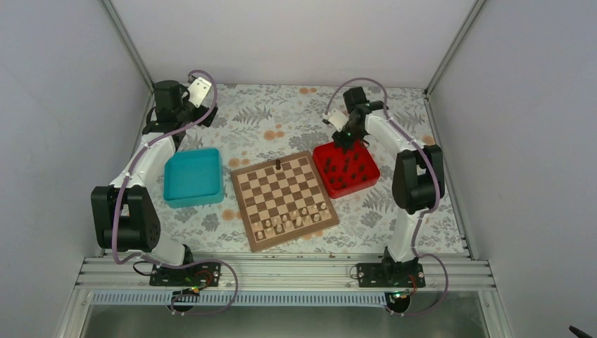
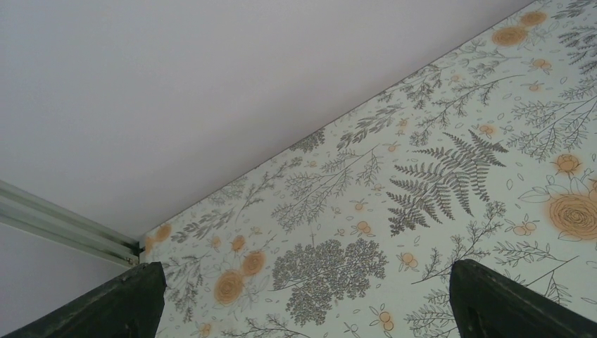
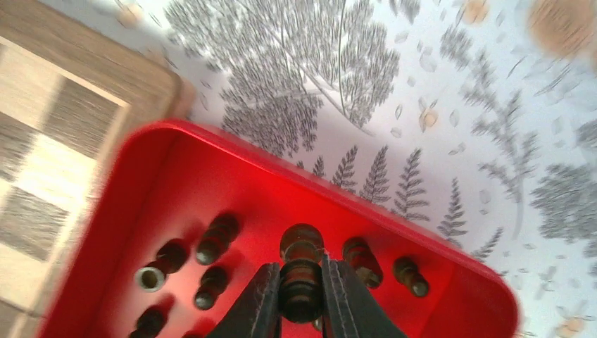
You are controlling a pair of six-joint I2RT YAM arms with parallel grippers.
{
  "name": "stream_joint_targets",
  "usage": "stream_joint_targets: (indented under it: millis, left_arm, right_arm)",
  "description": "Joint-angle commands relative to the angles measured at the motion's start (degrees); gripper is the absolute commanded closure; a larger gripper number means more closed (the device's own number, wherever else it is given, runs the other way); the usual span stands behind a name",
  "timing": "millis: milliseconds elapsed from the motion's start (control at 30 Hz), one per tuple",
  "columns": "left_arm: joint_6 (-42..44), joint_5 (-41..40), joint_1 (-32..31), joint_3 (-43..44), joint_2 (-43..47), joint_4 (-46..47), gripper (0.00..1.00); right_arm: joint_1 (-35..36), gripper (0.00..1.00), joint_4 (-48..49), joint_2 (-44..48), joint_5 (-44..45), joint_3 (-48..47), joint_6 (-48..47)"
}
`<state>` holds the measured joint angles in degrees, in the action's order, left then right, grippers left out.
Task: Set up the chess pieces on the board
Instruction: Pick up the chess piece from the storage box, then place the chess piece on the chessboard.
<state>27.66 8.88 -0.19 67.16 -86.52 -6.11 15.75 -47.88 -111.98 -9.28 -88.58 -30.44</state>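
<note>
Floral worktop (image 1: pixel 281 120) with a chequered board (image 1: pixel 284 200) at its centre. A teal tray (image 1: pixel 191 174) sits to the board's left and a red tray (image 1: pixel 371 171) just beside its far right corner. The left pincer (image 2: pixel 304 271) hangs over the far left corner, fingers wide apart. The right pincer (image 3: pixel 301 271) reaches into the red tray, clamped on a dark piece (image 3: pixel 302 243). Other dark pieces (image 1: pixel 343 171) sit in that tray, and a lone piece (image 1: pixel 279 164) stands on the board's far row (pale pieces (image 1: pixel 296 220) fill the near rows).

Under bright, even light, the board (image 3: pixel 42 162) looks motion-blurred only from the right wrist.
</note>
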Motion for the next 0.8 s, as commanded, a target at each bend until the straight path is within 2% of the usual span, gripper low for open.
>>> stream_joint_targets:
  millis: [0, 167, 400, 567, 767]
  left_arm:
    - [-0.1, 1.5, -0.2, -0.2, -0.3, 0.6, 0.00]
    - [-0.3, 1.5, -0.2, 0.1, -0.2, 0.3, 0.00]
    - [-0.1, 0.8, -0.2, -0.2, 0.8, 0.2, 0.00]
    - [-0.1, 0.7, -0.2, -0.1, 0.9, 0.1, 0.00]
    - [0.0, 0.6, -0.2, -0.6, 1.1, 0.4, 0.00]
  right_arm:
    - [4.2, 0.92, -6.9, 4.8, 0.7, -7.9, 0.1]
    - [13.6, 0.91, -12.8, 2.3, 2.0, -19.1, 0.8]
    - [25.7, 0.91, -17.3, -7.1, 3.6, -33.7, 0.7]
    - [31.0, 0.91, -17.7, -12.6, 4.4, -36.8, 0.0]
    - [32.2, 0.91, -16.8, -16.4, 5.6, -35.7, 0.0]
